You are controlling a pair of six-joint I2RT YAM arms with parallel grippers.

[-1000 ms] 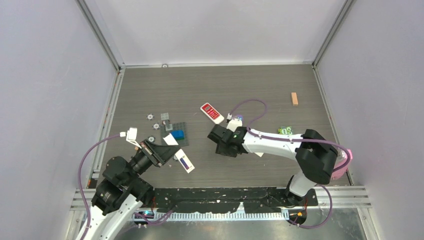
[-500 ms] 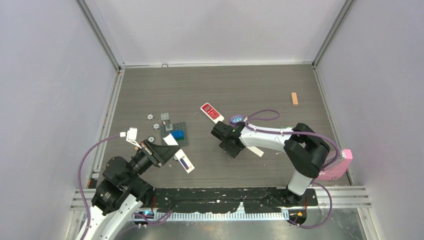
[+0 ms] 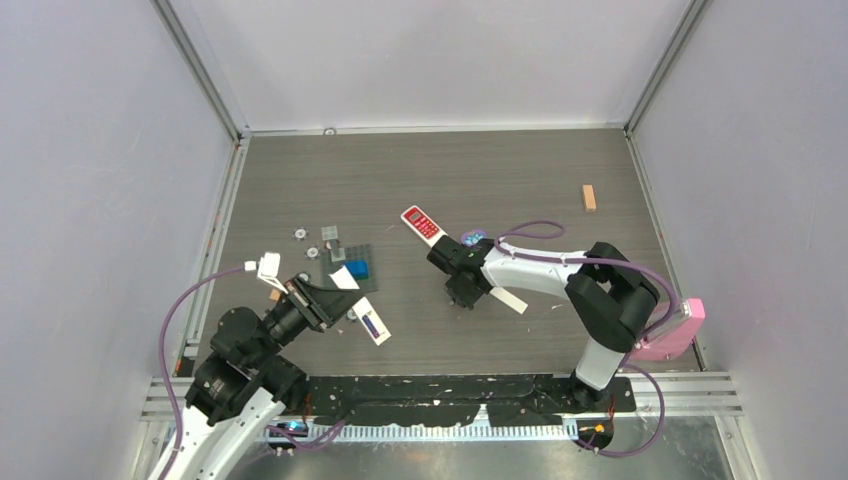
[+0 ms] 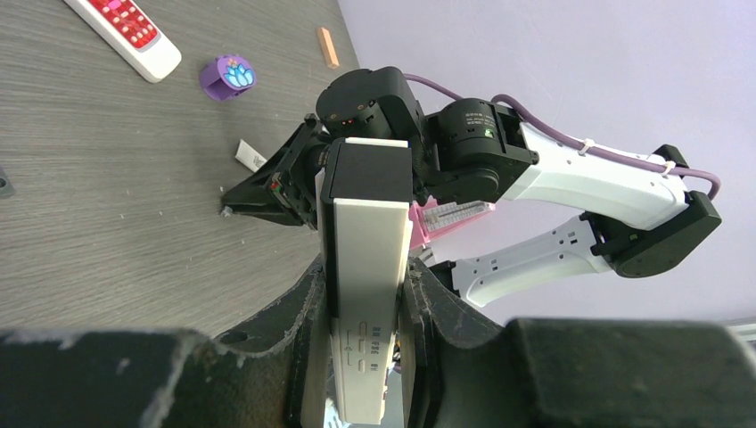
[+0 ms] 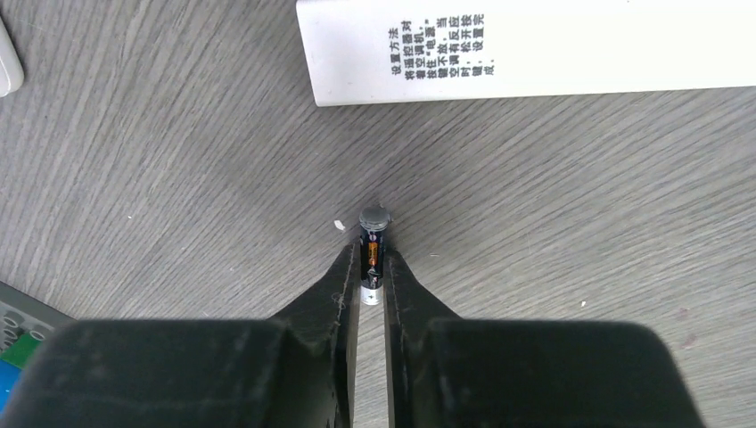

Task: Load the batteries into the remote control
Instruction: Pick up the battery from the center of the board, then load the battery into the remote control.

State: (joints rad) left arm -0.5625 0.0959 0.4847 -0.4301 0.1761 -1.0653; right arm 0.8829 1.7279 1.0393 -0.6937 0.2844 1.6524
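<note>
My left gripper is shut on the remote control, a long white bar with a black far end. It holds the bar lengthwise between its fingers. From above, the remote control lies slanted off the left gripper and shows a blue-purple strip in its slot. My right gripper points down at the table with its jaws shut on a dark battery with an orange mark, which touches the wood. The top view shows this gripper mid-table.
A white flat piece with printed text lies just beyond the battery. A wider white remote with a red face and a purple round object lie behind. A grey baseplate with blue bricks is left; an orange block is far right.
The right gripper has swung to point down at the table and closed its jaws on the dark battery. The left arm has shifted slightly, still gripping the remote control.
</note>
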